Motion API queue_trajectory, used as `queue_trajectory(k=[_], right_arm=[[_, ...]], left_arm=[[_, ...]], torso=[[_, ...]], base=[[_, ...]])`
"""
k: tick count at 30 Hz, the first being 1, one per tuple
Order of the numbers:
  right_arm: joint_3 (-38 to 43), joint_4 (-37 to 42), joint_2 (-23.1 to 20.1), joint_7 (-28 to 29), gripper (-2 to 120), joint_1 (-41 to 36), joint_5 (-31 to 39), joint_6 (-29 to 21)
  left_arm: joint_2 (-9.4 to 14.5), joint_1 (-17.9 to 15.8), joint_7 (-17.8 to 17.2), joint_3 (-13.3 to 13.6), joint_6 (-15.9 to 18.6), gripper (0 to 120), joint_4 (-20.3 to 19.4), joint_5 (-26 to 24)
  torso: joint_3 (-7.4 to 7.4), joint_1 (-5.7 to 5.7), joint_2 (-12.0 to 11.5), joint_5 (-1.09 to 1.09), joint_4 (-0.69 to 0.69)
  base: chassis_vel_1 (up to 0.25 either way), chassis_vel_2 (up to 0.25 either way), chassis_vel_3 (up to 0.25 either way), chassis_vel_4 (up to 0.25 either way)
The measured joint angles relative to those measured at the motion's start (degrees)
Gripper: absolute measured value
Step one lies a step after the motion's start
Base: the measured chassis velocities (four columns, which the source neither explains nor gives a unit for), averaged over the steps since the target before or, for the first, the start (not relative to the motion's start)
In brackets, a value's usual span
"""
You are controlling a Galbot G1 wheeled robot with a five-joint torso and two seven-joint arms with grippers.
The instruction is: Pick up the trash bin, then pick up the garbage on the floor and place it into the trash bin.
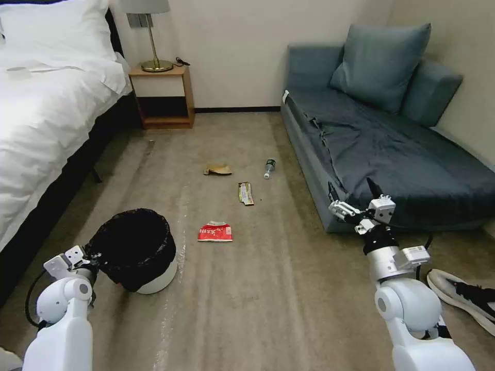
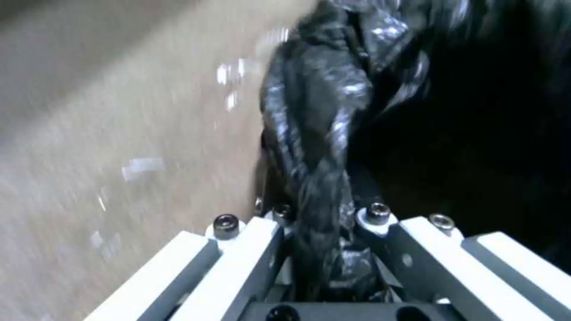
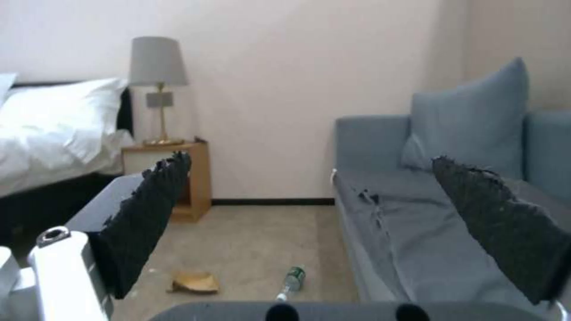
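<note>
The trash bin (image 1: 154, 281) is white with a black liner and sits tilted on the carpet at the lower left. My left gripper (image 1: 92, 257) is shut on its near rim. In the left wrist view the liner (image 2: 315, 133) is pinched in the left gripper (image 2: 324, 214). The garbage lies on the floor ahead: a red-and-white packet (image 1: 215, 232), a gold wrapper (image 1: 246, 193), a clear bottle (image 1: 269, 168) and a tan cardboard scrap (image 1: 218, 169). My right gripper (image 1: 350, 186) hangs open in the air before the sofa with nothing between its fingers (image 3: 149, 214).
A bed (image 1: 36, 118) runs along the left. A nightstand (image 1: 162, 98) with a lamp stands at the back wall. A blue sofa (image 1: 402, 154) lines the right side. A shoe (image 1: 464, 293) lies by my right arm. Carpet runs between bed and sofa.
</note>
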Motion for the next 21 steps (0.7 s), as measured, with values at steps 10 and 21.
queue_trajectory(k=[10,21], right_arm=[[-2.35,-2.49,0.27,1.36,100,0.32,1.55,5.64],[-3.03,-3.86,0.55,-0.71,100,0.25,0.01,7.42]], left_arm=[[-0.01,2.65,-2.05,-3.11,1.60,4,-14.66,4.04],[-0.29,5.17,-2.54,-5.82,2.04,4,-19.94,5.15]], torso=[[-0.02,0.00,0.00,0.09,0.03],[-0.03,0.00,0.01,0.08,0.04]], base=[[0.000,0.000,0.000,0.000],[0.000,0.000,0.000,0.000]])
